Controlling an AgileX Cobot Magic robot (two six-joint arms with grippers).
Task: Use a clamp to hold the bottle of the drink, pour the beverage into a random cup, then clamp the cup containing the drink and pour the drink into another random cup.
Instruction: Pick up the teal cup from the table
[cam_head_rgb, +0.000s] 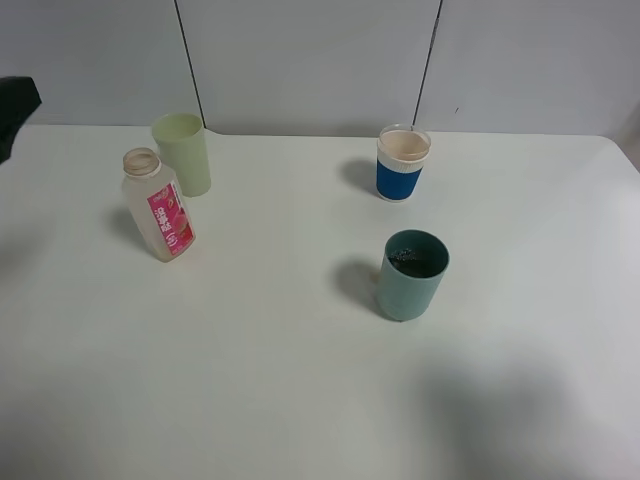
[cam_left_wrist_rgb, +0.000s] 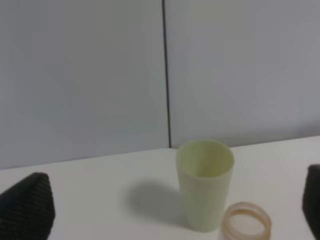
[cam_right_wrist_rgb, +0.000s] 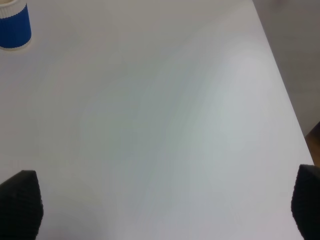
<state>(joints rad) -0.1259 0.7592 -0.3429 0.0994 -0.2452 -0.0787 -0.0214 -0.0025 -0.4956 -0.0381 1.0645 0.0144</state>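
1. Exterior high view: a small translucent plastic bottle with a pink label (cam_head_rgb: 158, 205) stands uncapped on the white surface (cam_head_rgb: 300, 380), just beside a pale yellow-green plastic tumbler (cam_head_rgb: 182, 153)
2. a teal straight-sided plastic tumbler (cam_head_rgb: 411, 275) stands well apart to the right, holding dark brown liquid (cam_head_rgb: 410, 260); a short whitish cup with a blue band (cam_head_rgb: 403, 163) stands behind it
3. the left tool (cam_left_wrist_rgb: 167, 210) gapes wide, gripping nothing; the right tool (cam_right_wrist_rgb: 164, 205) is likewise wide and empty

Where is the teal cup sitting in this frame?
In the exterior high view the teal cup stands upright right of centre, nearer the camera than the blue-banded cup and far right of the bottle.
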